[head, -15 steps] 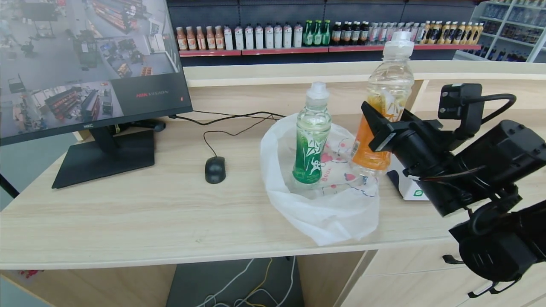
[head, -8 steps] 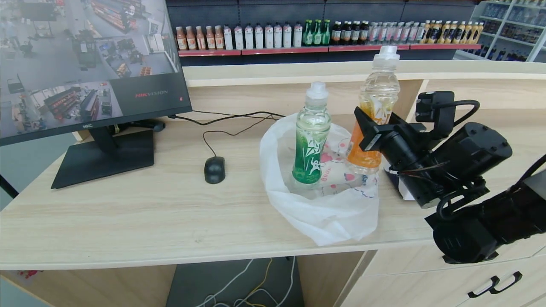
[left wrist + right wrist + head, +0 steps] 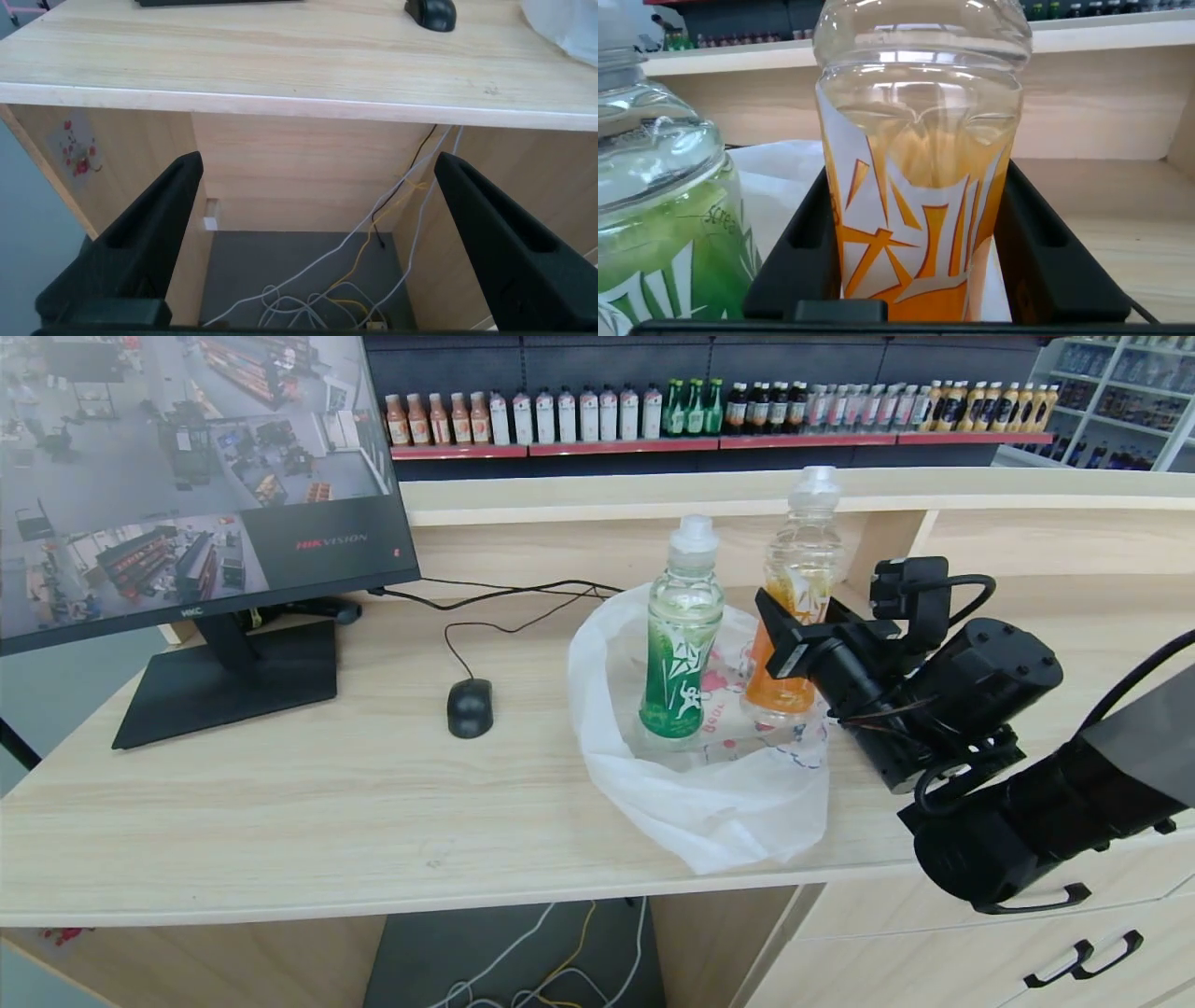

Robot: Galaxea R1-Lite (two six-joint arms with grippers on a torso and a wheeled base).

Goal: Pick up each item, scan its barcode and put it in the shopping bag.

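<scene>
A clear bottle with an orange label (image 3: 792,616) stands upright over the right side of the white shopping bag (image 3: 709,775), and my right gripper (image 3: 780,649) is shut on its lower half. In the right wrist view the orange bottle (image 3: 920,187) sits between the two black fingers (image 3: 799,247). A green-labelled bottle (image 3: 683,635) stands upright inside the bag, just left of the orange one, and shows as the green bottle (image 3: 663,215) in that wrist view. My left gripper (image 3: 318,243) is open in front of the counter's front edge, holding nothing.
A monitor (image 3: 187,476) on a black stand fills the counter's back left, with a black mouse (image 3: 470,707) and its cable in front. A raised wooden ledge (image 3: 653,490) runs behind the bag. Loose cables (image 3: 374,271) hang under the counter.
My right gripper has carried the orange bottle down and to the left, a little further over the bag from its right edge, close to the green bottle.
</scene>
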